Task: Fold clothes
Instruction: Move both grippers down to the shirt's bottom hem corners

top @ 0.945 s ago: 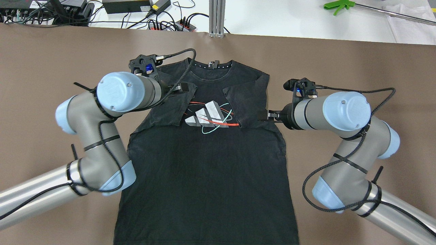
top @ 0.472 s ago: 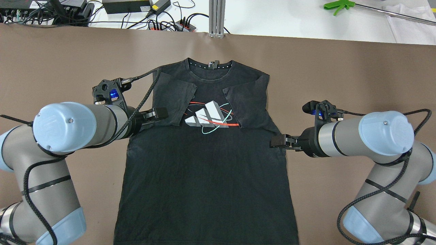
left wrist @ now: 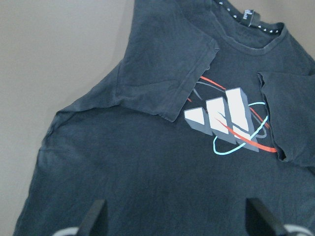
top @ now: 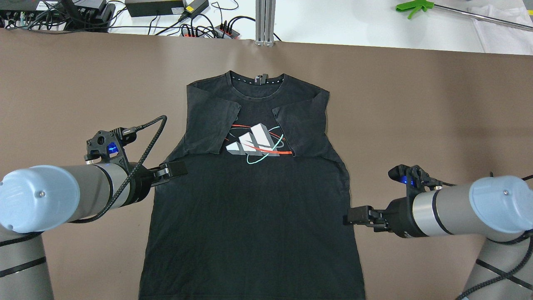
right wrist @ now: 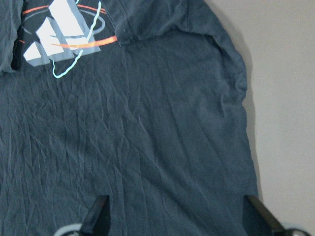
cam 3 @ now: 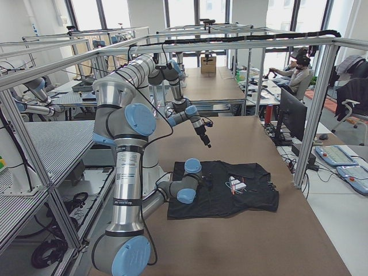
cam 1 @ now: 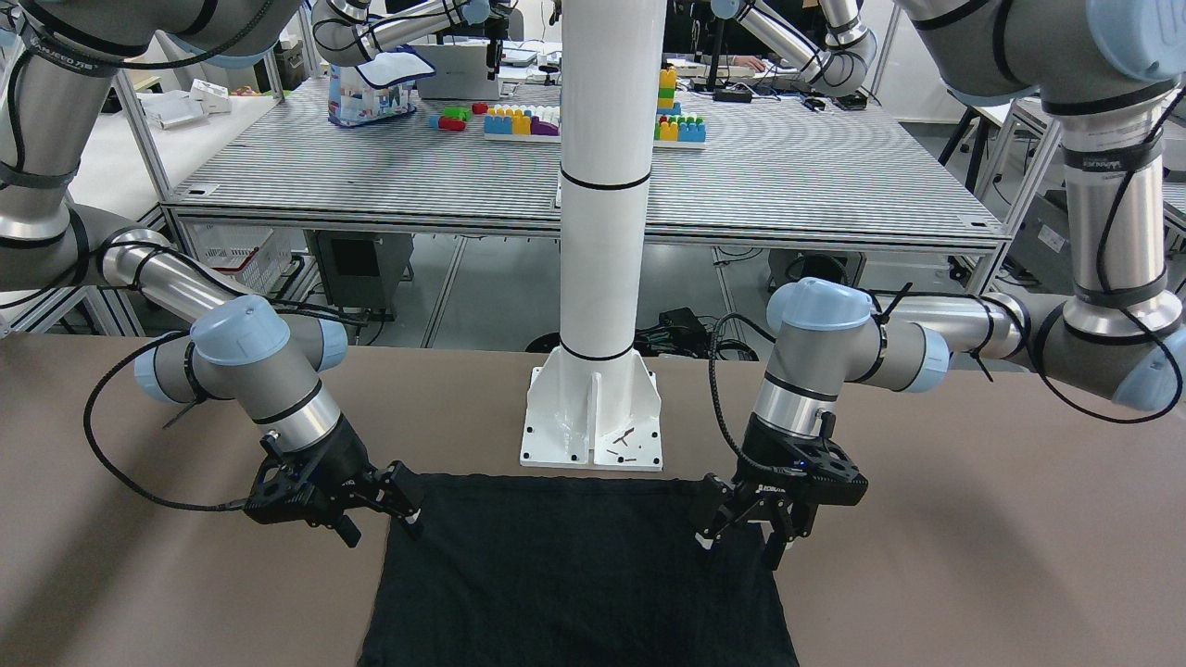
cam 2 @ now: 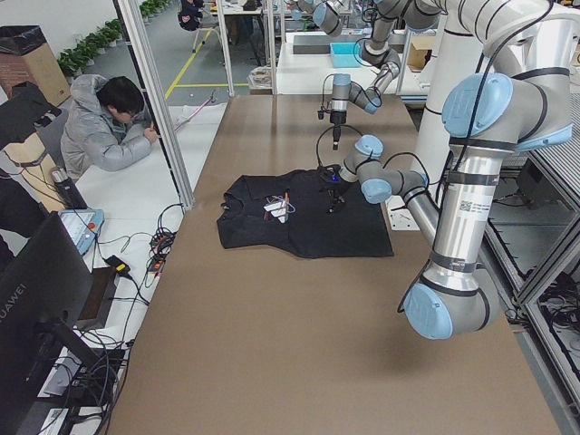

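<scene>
Clothes for this job come down to one black T-shirt [top: 250, 216], spread face-up in the middle of the brown table [top: 416, 104], collar [top: 258, 81] away from the robot and hem toward it. Both short sleeves [top: 208, 129] are turned inward across the chest, their cuffs flanking a white, red and teal printed logo [top: 256, 143].

It looks like a thin, matte knit, faded along the seams and finely creased over the body, so I'd expect it to be light and completely limp. It won't hold a shape, and a lifted edge should drape and trail. The front and back layers could slide apart, so I'd pinch through both. The side seams and the hemmed bottom corners look like the best holds, being thicker there and less likely to slip. The soft cloth may drag on the table covering and bunch if pulled low.

The left gripper [top: 177, 168] sits at the shirt's left side edge just under the folded sleeve, fingers [left wrist: 96, 219] spread wide and holding nothing. The right gripper [top: 354, 216] is at the opposite side edge, nearer the hem, its fingers [right wrist: 98, 216] likewise apart and empty. Neither touches the fabric.
</scene>
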